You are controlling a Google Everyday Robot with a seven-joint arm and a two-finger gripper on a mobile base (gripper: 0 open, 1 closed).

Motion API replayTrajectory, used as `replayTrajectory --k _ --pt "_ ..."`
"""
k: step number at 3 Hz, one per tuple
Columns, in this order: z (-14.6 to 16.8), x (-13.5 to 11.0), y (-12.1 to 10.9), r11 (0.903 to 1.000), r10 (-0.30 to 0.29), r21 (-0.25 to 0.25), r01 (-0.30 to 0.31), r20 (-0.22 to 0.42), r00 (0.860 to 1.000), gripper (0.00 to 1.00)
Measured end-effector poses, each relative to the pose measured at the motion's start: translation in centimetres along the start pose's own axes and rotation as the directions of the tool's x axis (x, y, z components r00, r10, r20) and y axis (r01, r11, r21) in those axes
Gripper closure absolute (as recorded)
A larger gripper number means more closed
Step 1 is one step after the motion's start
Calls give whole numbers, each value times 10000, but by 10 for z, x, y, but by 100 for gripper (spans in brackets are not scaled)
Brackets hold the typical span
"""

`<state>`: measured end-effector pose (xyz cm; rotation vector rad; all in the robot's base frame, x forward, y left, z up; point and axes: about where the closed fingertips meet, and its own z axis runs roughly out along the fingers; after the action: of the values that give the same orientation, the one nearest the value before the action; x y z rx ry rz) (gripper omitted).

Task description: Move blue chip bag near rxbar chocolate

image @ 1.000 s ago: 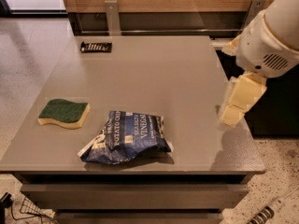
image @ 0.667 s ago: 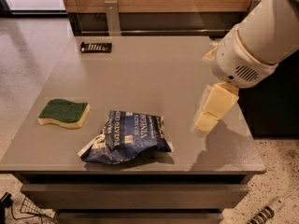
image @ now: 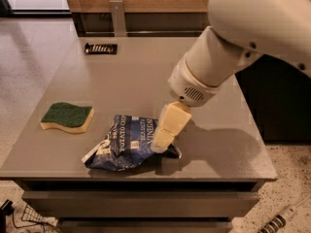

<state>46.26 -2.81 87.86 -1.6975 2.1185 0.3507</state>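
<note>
The blue chip bag [image: 124,143] lies crumpled near the front edge of the grey table, navy foil with white lettering. The rxbar chocolate [image: 100,48] is a small flat black wrapper at the table's far left. My gripper [image: 164,139] comes down from the white arm at the right, and its cream fingers [image: 170,125] reach over the bag's right end, at or just above the foil. I cannot tell whether it touches the bag.
A yellow sponge with a green top [image: 67,117] lies at the left, beside the bag. The grey table [image: 136,76] has drawers below its front edge. A metal post [image: 117,16] stands behind the table. Cables lie on the floor at the front.
The arm has swung left and toward the front, from above the table's right edge to the bag's right end. The bag, sponge and bar have not moved.
</note>
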Motion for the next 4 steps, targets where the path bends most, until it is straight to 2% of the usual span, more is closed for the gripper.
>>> replayTrajectory --k 1,2,4 --pt "48 0 6 9960 169 -868 -208 -455 9988 0" --pt "74 3 22 9898 221 -1386 -339 -854 9961 13" --pt "75 2 25 9888 208 -1450 -343 -934 9954 59"
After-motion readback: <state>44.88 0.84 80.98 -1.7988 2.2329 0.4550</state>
